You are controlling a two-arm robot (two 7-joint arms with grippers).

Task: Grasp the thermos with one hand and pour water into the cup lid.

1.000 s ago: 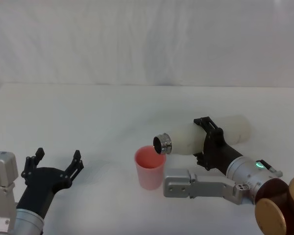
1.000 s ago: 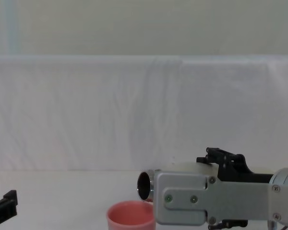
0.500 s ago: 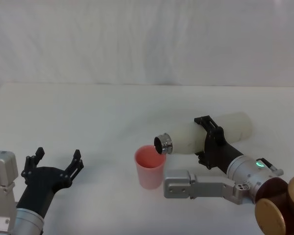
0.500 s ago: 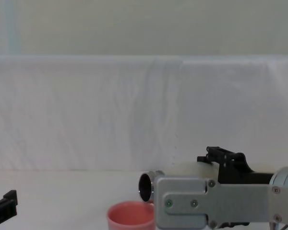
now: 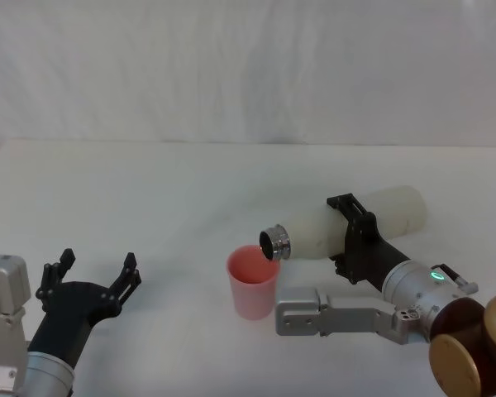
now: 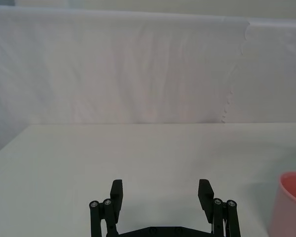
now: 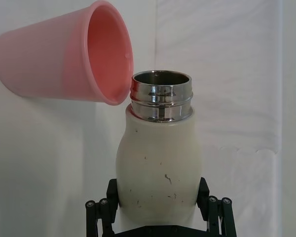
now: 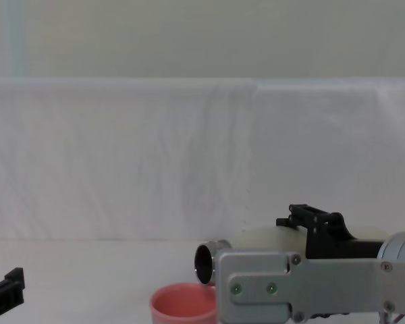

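the right gripper (image 5: 351, 236) is clamped around the thermos (image 5: 347, 223) at mid-body and holds it tipped nearly flat above the table (image 5: 149, 182), base toward the robot's right. its open steel neck (image 7: 161, 94) hangs just over the near rim of the cup lid (image 5: 252, 281), which stands upright on the table. no water is visible at the mouth. the risk, as i judge it, is the mouth sitting at the rim's edge rather than over the middle: a sudden rush from more tilt could overshoot or run down the outside, and a dip of the neck could knock the light cup over. the left gripper (image 5: 91, 285) rests parked at the robot's left, fingers spread, well apart from the cup
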